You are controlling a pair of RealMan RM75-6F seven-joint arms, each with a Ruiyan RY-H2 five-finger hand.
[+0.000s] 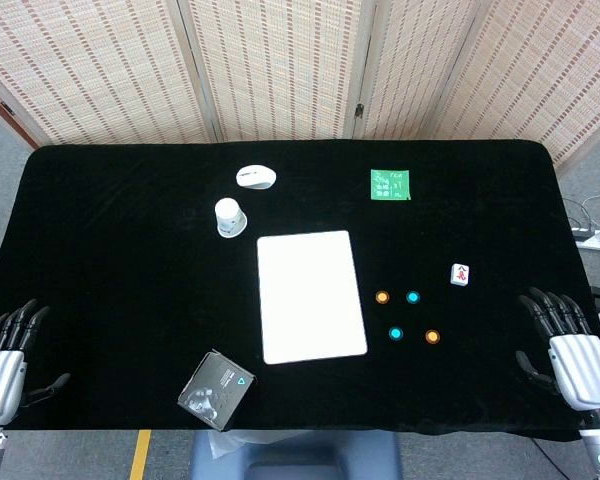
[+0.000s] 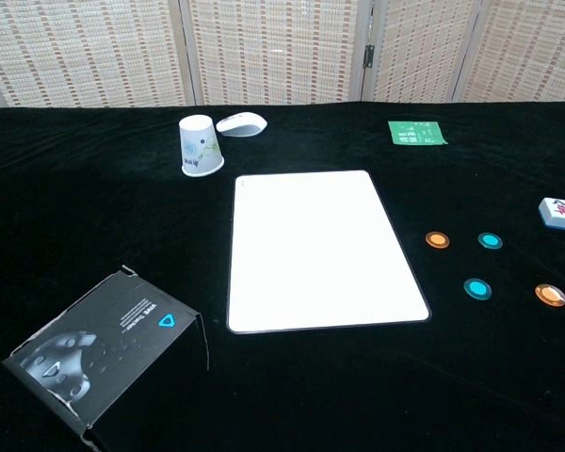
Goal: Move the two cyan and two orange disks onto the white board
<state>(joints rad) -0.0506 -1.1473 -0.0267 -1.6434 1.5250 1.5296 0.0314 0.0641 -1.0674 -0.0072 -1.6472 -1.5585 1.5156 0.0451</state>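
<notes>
Disks: none yet on the white board (image 1: 311, 296); nearest its right edge lie an orange disk (image 1: 382, 297) and a cyan disk (image 1: 396, 333), with another cyan disk (image 1: 413, 297) and another orange disk (image 1: 432, 336) beyond. Right robot hand (image 1: 575, 352) and left robot hand (image 1: 2, 362) hover empty, fingers spread, at the table (image 1: 110, 260) edges. A pinch from above by the right suits best. Dark box (image 1: 216, 389), mahjong tile (image 1: 461, 274), paper cup (image 1: 229, 217), mouse (image 1: 255, 177) and green card (image 1: 391, 185) obstruct nothing.

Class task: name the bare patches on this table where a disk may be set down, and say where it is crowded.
The white board is wholly bare. Bare cloth lies between the paper cup and the black box, left of the board. Crowded: right of the board, around the four disks and the mahjong tile.
</notes>
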